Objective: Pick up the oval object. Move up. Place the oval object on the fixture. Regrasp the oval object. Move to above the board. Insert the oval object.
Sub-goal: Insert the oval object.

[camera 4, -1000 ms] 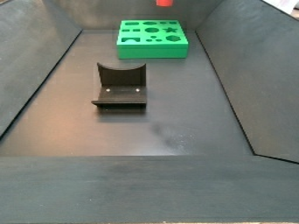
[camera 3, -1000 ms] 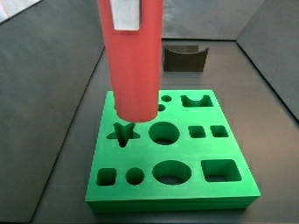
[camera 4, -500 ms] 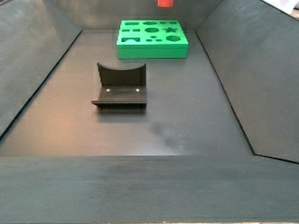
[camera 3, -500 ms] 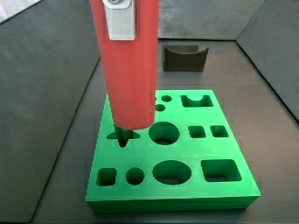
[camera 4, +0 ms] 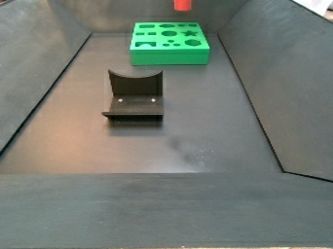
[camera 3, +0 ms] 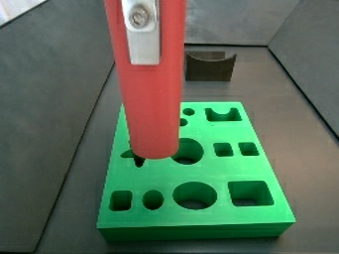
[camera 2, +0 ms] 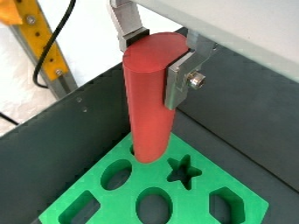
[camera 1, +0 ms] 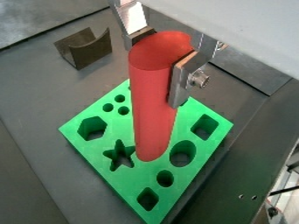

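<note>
The oval object (camera 1: 158, 101), a long red-coral peg, hangs upright with my gripper (camera 1: 162, 54) shut on its top end. In both wrist views a silver finger presses each side of the peg (camera 2: 149, 101). Its lower end hovers over the green board (camera 1: 93, 122), close to the star cut-out (camera 1: 117, 157). In a side view the peg (camera 3: 150, 99) fills the foreground and covers part of the board (camera 3: 265, 169), with one finger (camera 3: 139, 30) on its front. The fixture (camera 4: 134, 94) stands bare on the floor, nearer than the board (camera 4: 169, 58).
Sloping dark walls enclose the floor (camera 4: 182, 146). The fixture (camera 3: 209, 64) sits behind the board in a side view. A yellow frame with a black cable (camera 2: 35, 52) stands outside the enclosure. The board carries several cut-outs, among them a large circle (camera 3: 195, 195).
The gripper has come down with the peg, so its lower end now sits closer to the board by the star cut-out. The fixture and board have not moved.
</note>
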Controlling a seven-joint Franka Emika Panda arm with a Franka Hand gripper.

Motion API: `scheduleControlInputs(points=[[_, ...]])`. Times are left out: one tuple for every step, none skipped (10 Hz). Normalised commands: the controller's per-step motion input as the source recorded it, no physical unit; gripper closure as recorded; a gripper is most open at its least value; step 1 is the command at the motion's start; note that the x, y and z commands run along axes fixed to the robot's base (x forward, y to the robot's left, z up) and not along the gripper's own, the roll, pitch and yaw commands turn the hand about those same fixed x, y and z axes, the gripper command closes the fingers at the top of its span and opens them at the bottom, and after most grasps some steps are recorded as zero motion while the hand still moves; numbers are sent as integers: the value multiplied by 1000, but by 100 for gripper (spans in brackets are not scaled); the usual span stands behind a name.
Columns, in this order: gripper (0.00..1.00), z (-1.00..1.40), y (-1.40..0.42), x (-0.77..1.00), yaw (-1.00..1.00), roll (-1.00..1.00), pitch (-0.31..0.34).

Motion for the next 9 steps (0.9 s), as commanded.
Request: scheduleControlInputs(points=[[100, -137, -280, 903, 246, 163, 36], [100, -114, -297, 909, 231, 154, 44], [100, -154, -326, 966, 186, 114, 21], [100, -120, -289, 1000, 137, 187, 33], [100, -200, -231, 1000, 103, 197, 74], [100, -334, -80, 969, 214, 200, 146], [100, 0, 0, 0, 0, 0, 7], [100, -109, -137, 0, 0, 80, 0], [100, 49, -114, 646, 154, 359, 316]])
